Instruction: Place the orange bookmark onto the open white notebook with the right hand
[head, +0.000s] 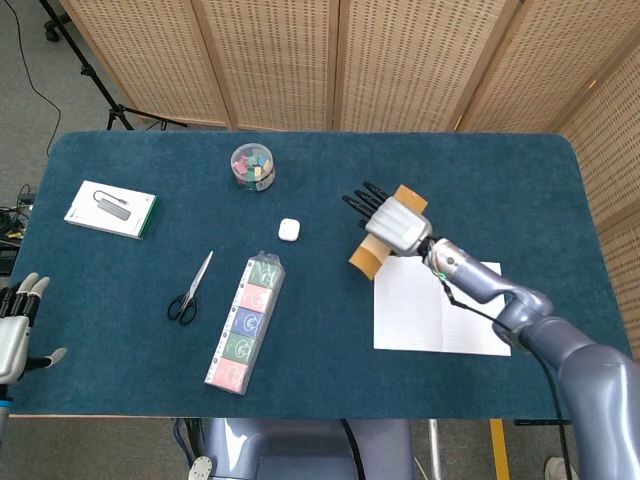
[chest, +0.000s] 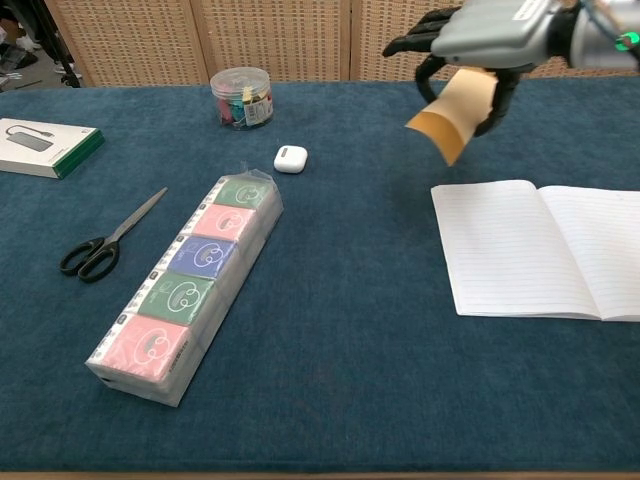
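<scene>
My right hand (head: 397, 222) (chest: 482, 30) holds the orange bookmark (head: 372, 252) (chest: 453, 113) in the air above the table, its fingers closed over the middle of the strip. The bookmark hangs tilted, its free end pointing down and to the left, just left of the open white notebook (head: 440, 305) (chest: 540, 250). The notebook lies flat on the blue cloth at the right, pages bare. My left hand (head: 14, 328) shows at the left edge of the head view, off the table, fingers spread and holding nothing.
A small white case (head: 289, 230) (chest: 291, 159), a clear jar of coloured clips (head: 252, 165) (chest: 241, 97), a long pack of tissues (head: 246, 323) (chest: 190, 284), scissors (head: 190, 290) (chest: 104, 238) and a white box (head: 111, 208) (chest: 44, 146) lie left of the notebook.
</scene>
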